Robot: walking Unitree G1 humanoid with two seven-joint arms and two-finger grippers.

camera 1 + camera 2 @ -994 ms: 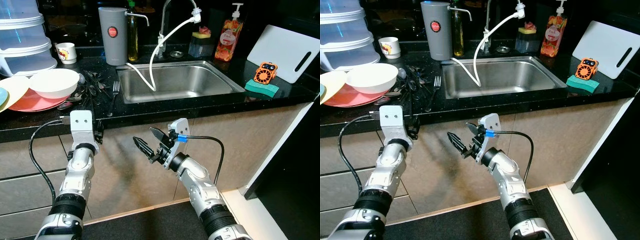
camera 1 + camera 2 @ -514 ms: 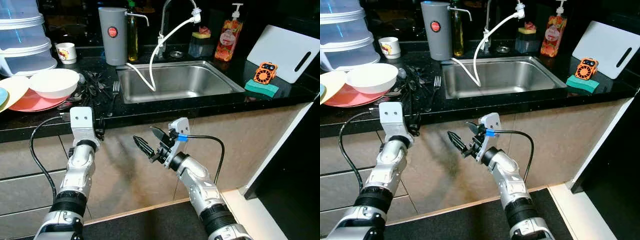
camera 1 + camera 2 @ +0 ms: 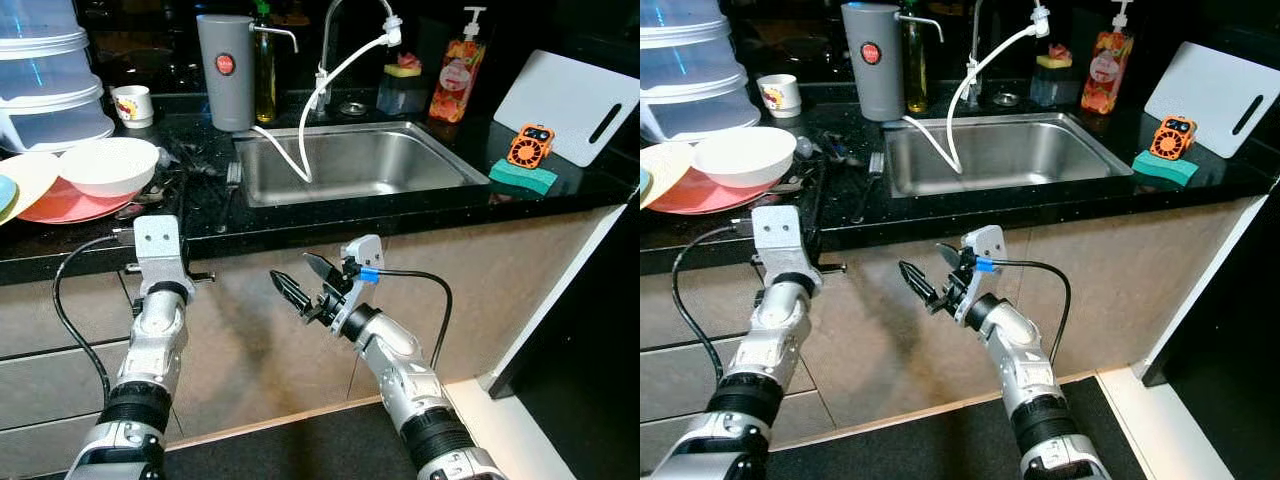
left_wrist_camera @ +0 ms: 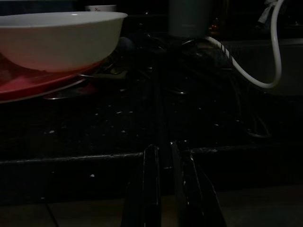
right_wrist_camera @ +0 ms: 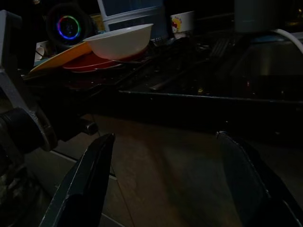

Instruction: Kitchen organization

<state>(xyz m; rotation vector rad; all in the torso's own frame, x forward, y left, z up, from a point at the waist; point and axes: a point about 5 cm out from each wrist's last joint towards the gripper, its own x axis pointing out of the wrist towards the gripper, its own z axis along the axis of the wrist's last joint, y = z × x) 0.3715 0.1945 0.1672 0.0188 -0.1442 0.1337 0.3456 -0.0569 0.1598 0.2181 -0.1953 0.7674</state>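
A white bowl (image 3: 108,165) rests on a red plate (image 3: 60,205) at the left of the black counter (image 3: 420,200). Beside it lies a pile of dark cutlery (image 3: 190,165) and a fork (image 3: 232,178) near the sink (image 3: 350,165). My left gripper (image 4: 163,189) is held in front of the counter's front edge, just below it, fingers nearly together with a thin dark utensil between them; its wrist (image 3: 160,245) covers them from the head. My right gripper (image 3: 290,268) hangs open below the counter in front of the cabinet, pointing left.
Stacked plastic containers (image 3: 45,85), a mug (image 3: 132,104) and a grey jug (image 3: 224,70) stand at the back left. A white hose (image 3: 320,95) drops from the tap into the sink. A soap bottle (image 3: 455,80), green sponge (image 3: 524,177) and white cutting board (image 3: 570,105) are on the right.
The left wrist has shifted slightly at the counter edge, and its fingers no longer stick up beside it. The right arm has edged slightly to the right, still open.
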